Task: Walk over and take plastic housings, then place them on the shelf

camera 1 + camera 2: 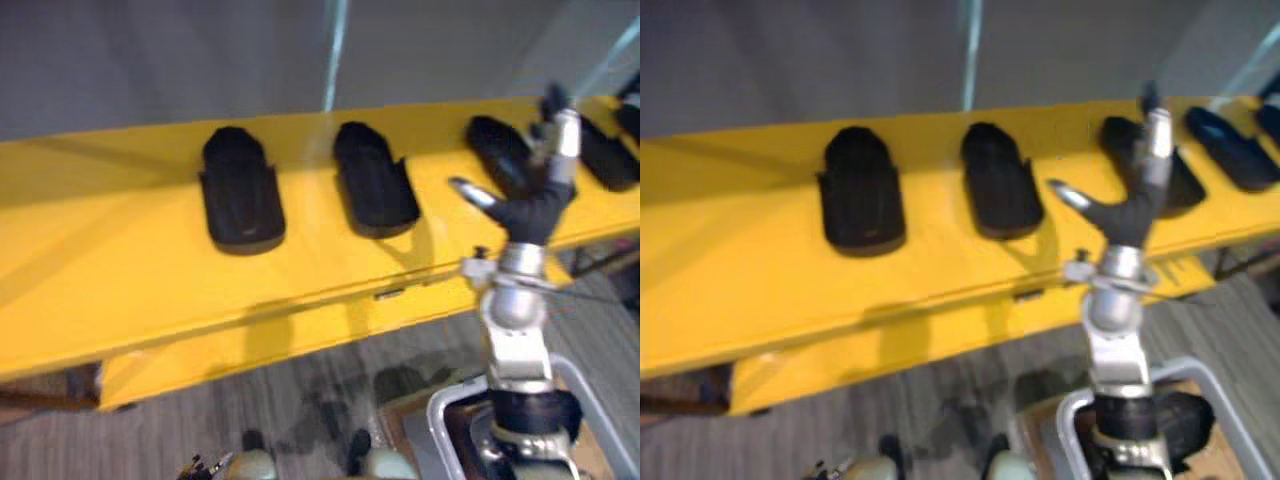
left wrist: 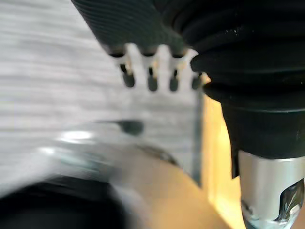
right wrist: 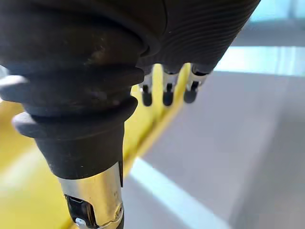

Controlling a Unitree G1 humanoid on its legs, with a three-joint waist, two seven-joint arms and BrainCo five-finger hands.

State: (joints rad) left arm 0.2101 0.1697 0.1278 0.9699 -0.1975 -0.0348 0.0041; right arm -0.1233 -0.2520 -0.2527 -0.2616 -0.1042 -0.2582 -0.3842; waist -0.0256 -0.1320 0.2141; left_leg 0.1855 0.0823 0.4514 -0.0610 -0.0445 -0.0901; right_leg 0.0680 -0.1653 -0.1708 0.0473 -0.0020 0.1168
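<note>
Several black plastic housings lie in a row on the yellow shelf board (image 1: pixel 120 260): one at the left (image 1: pixel 240 190), one in the middle (image 1: pixel 373 180), a third (image 1: pixel 497 148) and a fourth (image 1: pixel 607 155) further right. My right hand (image 1: pixel 540 205) is raised over the board's front edge, just in front of the third housing, fingers straight up and thumb (image 1: pixel 470 190) spread to the side, holding nothing. In the right wrist view its fingers (image 3: pixel 164 93) point past the yellow board (image 3: pixel 19 191). My left hand (image 2: pixel 150 78) hangs low over the grey floor, fingers relaxed and empty.
A grey wall rises behind the board. Below its front edge lies grey wood-look floor. A grey-rimmed crate (image 1: pixel 600 400) stands at the lower right, close to my right arm. The yellow edge (image 2: pixel 214 157) shows beside my left wrist.
</note>
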